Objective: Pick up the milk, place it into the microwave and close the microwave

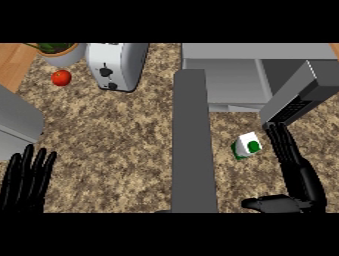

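A: Milk comes last if we read across, so begin at the far left: the left hand rests near the lower left edge, fingers straight and up, holding nothing. Leave it there for now

B: Behind it?

A: A red tomato beside a potted plant, and a toaster to their right, all well apart from the work. Down the middle stands the microwave door, swung wide open, with the microwave itself at the upper right, its cavity facing the carton

B: And the milk?

A: It stands upright on the table, between the open door and the right hand, just in front of the microwave's mouth. That hand is stretched out flat, fingers straight and close together, running along the carton's right side; I cannot tell if they touch it. The thumb points left, below the carton. Nothing is grasped yet

B: So the step is the pick-up. How to do it well?

A: I'd judge the hand should slide left until palm meets the carton, then curl fingers and thumb round its body, not the slanted top. Since the carton stands upright, a sideways nudge could tip or push it against the door. Lift straight before moving toward the cavity, and keep clear of the dark grey slab hanging over the fingertips
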Action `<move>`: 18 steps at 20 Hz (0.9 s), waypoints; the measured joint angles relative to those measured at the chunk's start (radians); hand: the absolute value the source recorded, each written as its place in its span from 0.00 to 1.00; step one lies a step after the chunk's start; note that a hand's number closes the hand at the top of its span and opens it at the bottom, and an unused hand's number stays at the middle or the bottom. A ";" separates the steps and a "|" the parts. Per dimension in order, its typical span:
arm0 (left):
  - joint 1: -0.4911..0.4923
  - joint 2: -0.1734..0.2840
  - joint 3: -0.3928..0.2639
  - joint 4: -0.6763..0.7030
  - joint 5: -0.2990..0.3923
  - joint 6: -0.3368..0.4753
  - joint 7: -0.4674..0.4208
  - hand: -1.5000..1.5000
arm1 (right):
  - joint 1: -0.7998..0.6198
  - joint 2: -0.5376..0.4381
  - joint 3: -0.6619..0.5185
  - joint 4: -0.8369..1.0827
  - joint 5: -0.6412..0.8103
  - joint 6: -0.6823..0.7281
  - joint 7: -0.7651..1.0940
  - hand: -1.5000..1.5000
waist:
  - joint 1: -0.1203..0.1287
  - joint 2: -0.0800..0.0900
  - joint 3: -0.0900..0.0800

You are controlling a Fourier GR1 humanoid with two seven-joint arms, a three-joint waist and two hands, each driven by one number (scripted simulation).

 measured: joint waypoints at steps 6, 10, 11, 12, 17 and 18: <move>0.037 -0.009 -0.017 0.003 -0.026 -0.009 -0.042 0.00 | -0.100 0.016 -0.050 0.240 0.050 -0.080 -0.118 0.00 | 0.001 0.000 0.000; 0.073 -0.004 -0.017 -0.010 -0.016 -0.030 -0.056 0.00 | -0.158 -0.012 -0.097 0.381 0.051 -0.092 -0.195 0.00 | 0.001 0.000 0.000; 0.079 -0.002 -0.010 -0.009 -0.011 -0.036 -0.064 0.00 | -0.173 -0.021 -0.107 0.430 0.055 -0.091 -0.227 0.00 | 0.002 0.000 0.000; 0.096 -0.006 -0.020 -0.017 -0.020 -0.039 -0.072 0.00 | -0.187 -0.028 -0.116 0.479 0.057 -0.089 -0.257 0.00 | 0.003 0.000 0.000; 0.132 -0.009 -0.023 -0.005 -0.028 -0.062 -0.111 0.00 | -0.281 -0.051 -0.143 0.705 0.080 -0.102 -0.401 0.00 | 0.004 0.001 0.001; 0.140 -0.011 -0.029 -0.016 -0.031 -0.058 -0.111 0.00 | -0.291 -0.060 -0.148 0.732 0.080 -0.097 -0.423 0.00 | 0.004 0.001 0.000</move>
